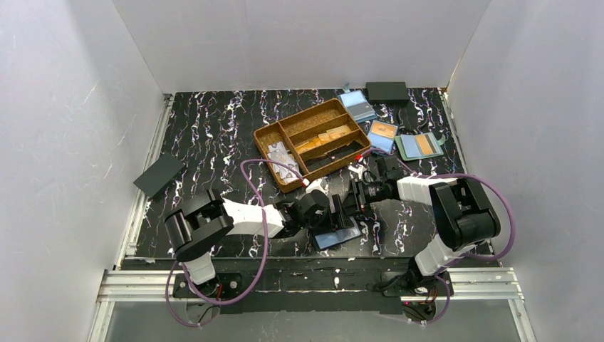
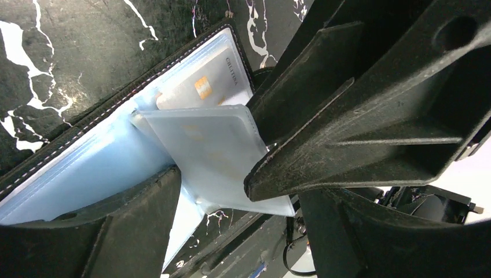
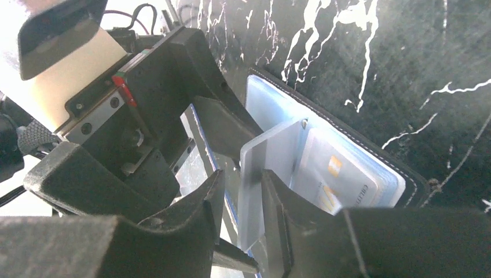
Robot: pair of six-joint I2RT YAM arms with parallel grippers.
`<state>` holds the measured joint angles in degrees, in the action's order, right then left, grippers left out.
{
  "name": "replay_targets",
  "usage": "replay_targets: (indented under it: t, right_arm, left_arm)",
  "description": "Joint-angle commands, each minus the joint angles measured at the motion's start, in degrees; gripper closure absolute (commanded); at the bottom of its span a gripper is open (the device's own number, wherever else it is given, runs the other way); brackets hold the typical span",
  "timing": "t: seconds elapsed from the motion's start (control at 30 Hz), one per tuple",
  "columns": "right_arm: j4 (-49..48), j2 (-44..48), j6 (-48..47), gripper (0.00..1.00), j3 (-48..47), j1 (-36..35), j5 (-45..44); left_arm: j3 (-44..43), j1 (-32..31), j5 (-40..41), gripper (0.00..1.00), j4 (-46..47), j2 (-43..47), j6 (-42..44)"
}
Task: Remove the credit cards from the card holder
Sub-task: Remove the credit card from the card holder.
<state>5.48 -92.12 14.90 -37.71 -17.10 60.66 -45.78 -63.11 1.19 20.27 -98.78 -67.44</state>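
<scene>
The black card holder [image 1: 340, 236] lies open near the table's front edge, light blue lining up [image 2: 87, 168] [image 3: 266, 98]. A pale credit card [image 2: 202, 87] with a gold chip sits in its pocket, also in the right wrist view [image 3: 336, 174]. A translucent whitish flap or card [image 2: 214, 150] stands lifted from the holder. My right gripper [image 3: 243, 214] straddles this flap [image 3: 255, 174], jaws narrowly apart, one finger touching it. My left gripper [image 2: 237, 226] is open wide over the holder's near part. In the top view the left gripper [image 1: 335, 217] and right gripper [image 1: 354, 199] meet above the holder.
A brown divided tray [image 1: 265, 137] with orange-tan cards stands behind the grippers. Two blue holders [image 1: 356, 105] [image 1: 382, 135] and a grey-green holder [image 1: 419, 146] lie at the back right. Black boxes sit at the back [image 1: 387, 90] and left [image 1: 159, 175].
</scene>
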Motion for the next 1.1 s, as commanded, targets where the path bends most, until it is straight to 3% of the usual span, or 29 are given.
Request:
replay_targets:
  t: [0.0, 0.33, 0.63, 0.77, 0.87, 1.07]
  right_arm:
    - [2.0, 0.08, 0.66, 0.61, 0.48, -1.91, 4.8]
    - [1.92, 0.33, 0.99, 0.6, -0.06, -4.01, 9.47]
    - [1.81, 0.14, 0.75, 0.55, -1.18, -4.17, 13.71]
    - [3.8, 0.94, -2.61, 0.44, -2.41, -3.89, 12.18]
    - [7.49, 2.01, -6.72, 0.36, -3.58, -3.02, 10.14]
    - [10.24, 5.37, -14.48, 0.29, -3.83, -2.67, 2.47]
  left_arm:
    - [2.75, 0.36, 2.54, 0.27, -5.24, -1.89, 0.45]
    - [4.14, 0.45, 3.44, 0.27, -5.24, -0.19, -0.52]
    - [7.68, 0.45, 4.69, 0.52, -5.24, 3.85, -0.93]
    - [9.24, 0.45, 5.2, 0.59, -5.24, 5.26, -1.28]
    - [10.58, 0.44, 5.59, 0.59, -5.24, 6.61, -1.6]
    - [12.8, 0.57, 5.67, 0.47, -5.24, 8.19, -1.97]
